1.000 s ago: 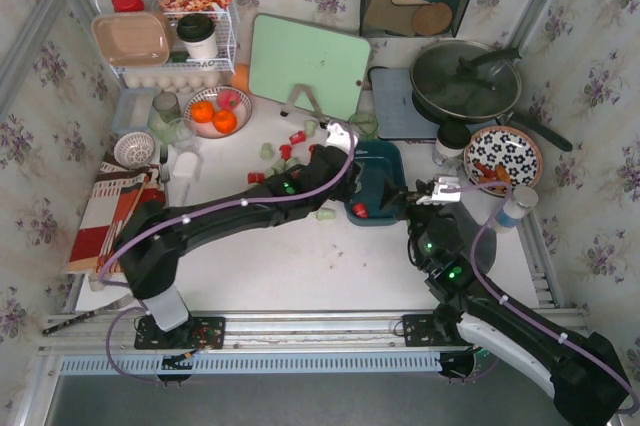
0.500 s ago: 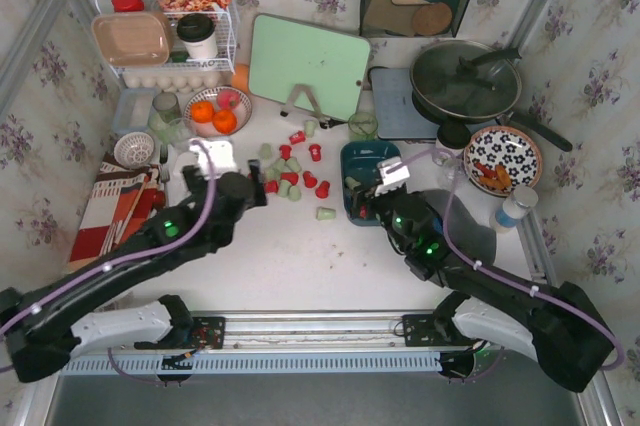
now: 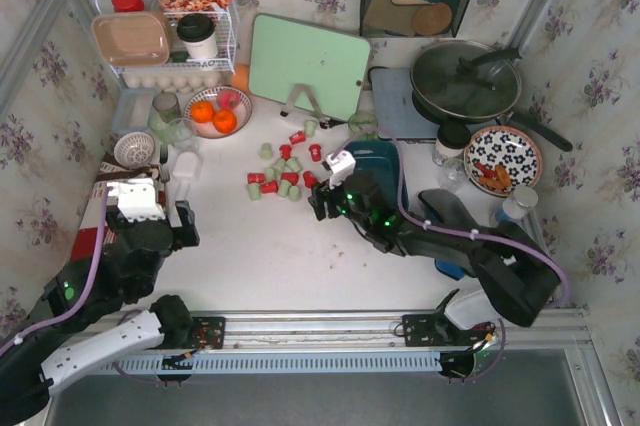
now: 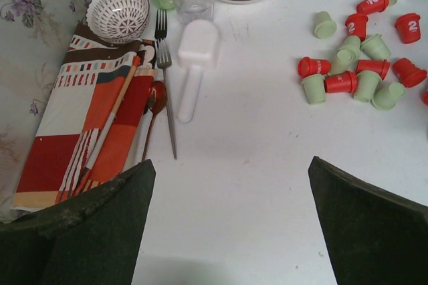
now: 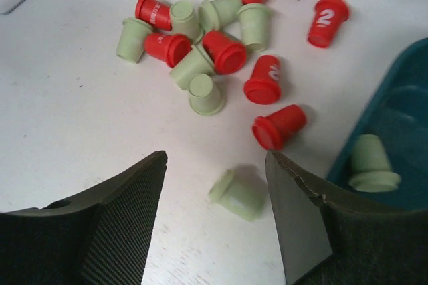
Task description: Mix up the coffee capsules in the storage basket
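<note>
Lying on its side, one pale green capsule [image 5: 235, 195] slants diagonally between the right gripper's [image 5: 215, 156] parted fingers; left gripper [image 4: 231, 164] gapes empty.

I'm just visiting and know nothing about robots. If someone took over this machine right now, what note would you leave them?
Left end effector: open, empty, over bare table beside the striped cloth, away from the capsules.
Right end effector: open, nothing gripped; a loose pale green capsule lies on the table between its fingers, beside the storage basket.
Coffee capsules: most lie scattered on the table, red and pale green.
Done: one green capsule sits in the basket; the rest of it is hidden.
Left: gather the scattered capsules into the basket and mix them.
</note>
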You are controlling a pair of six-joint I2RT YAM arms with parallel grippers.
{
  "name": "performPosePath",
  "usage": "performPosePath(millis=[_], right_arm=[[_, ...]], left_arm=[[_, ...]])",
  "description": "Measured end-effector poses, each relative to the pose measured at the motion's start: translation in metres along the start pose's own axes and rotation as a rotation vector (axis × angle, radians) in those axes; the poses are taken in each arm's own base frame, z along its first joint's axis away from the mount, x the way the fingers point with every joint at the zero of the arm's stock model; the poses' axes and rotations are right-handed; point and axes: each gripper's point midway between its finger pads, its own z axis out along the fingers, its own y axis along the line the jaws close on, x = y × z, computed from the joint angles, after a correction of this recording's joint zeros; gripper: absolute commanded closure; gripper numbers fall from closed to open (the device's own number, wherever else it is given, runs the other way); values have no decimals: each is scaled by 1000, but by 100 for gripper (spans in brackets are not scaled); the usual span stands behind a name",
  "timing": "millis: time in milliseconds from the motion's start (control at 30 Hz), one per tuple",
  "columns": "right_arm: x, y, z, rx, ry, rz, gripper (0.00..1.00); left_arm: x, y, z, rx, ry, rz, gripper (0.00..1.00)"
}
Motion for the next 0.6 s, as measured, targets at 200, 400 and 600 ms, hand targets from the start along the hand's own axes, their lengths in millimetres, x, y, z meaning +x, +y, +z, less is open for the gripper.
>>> performPosePath(millis=[200, 400, 600], right_arm=[[11, 19, 34, -21, 73, 70, 38], [23, 32, 62, -21, 139, 88, 41], [43, 30, 82, 19, 210, 77, 43]], left_arm=[[6, 7, -4, 15, 7, 18, 1], [13, 11, -5, 15, 34, 86, 1], [16, 15, -7, 22, 28, 98, 1]])
